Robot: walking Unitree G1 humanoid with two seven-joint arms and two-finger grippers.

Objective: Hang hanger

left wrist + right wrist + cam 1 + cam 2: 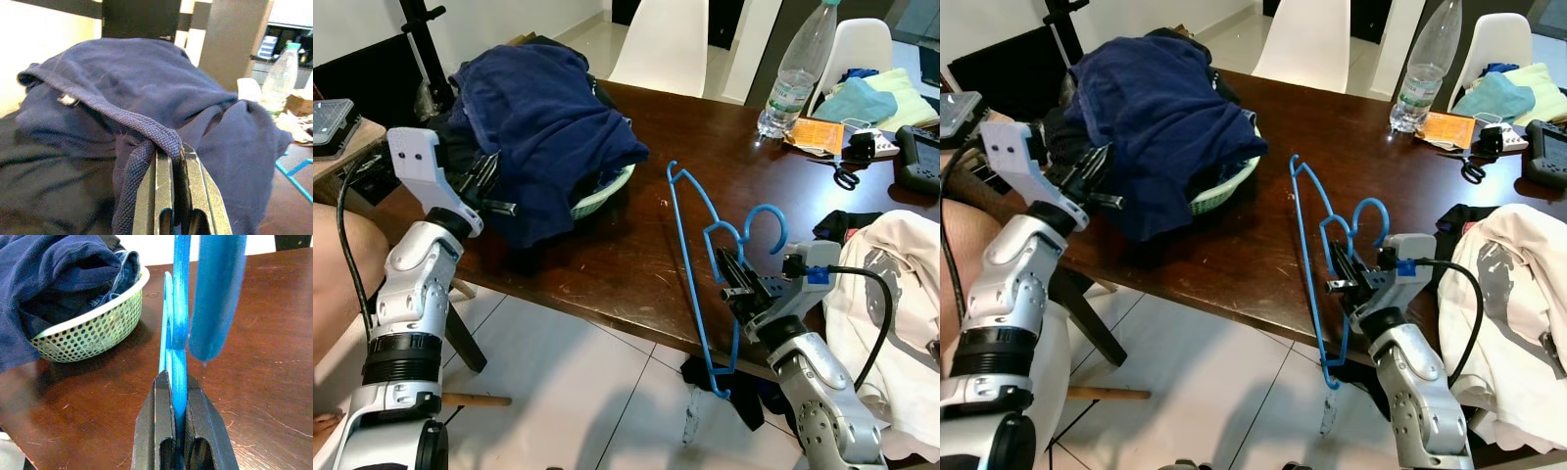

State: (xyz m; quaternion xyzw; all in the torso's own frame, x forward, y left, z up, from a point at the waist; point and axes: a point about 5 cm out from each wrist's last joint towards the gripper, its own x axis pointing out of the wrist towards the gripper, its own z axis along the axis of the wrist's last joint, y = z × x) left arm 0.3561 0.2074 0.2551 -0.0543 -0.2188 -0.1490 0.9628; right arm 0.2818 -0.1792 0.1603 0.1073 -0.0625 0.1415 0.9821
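We saw the blue hanger (pixel 697 257) held upright above the near table edge, hook (pixel 766 227) at its 3 o'clock side, lower end hanging past the edge over the white floor (pixel 568 392). The right gripper (pixel 736 279) was pinched on the hanger's neck; in the right wrist view the fingers (pixel 156 431) were pressed tight w/ the blue bar (pixel 179 357) between them.

At approx 10 o'clock from the hanger, a navy garment (pixel 543 117) was heaped over a pale green perforated basket (pixel 93 335) on the brown table (pixel 705 137). The left gripper (pixel 489 186) was at the heap's 8 o'clock side; in the left wrist view its fingers (pixel 168 191) were clamped on a ribbed navy hem (pixel 142 129).

Toward 1 o'clock stood a clear plastic bottle (pixel 798 69), w/ an orange packet (pixel 818 134), scissors (pixel 844 176) and a black device (pixel 918 157) near it. A white garment (pixel 891 304) lay at 3 o'clock, just beside the right arm. Two white chairs (pixel 661 44) stood beyond the table at 12. A dark cloth (pixel 724 377) lay on the floor under the hanger's low end.
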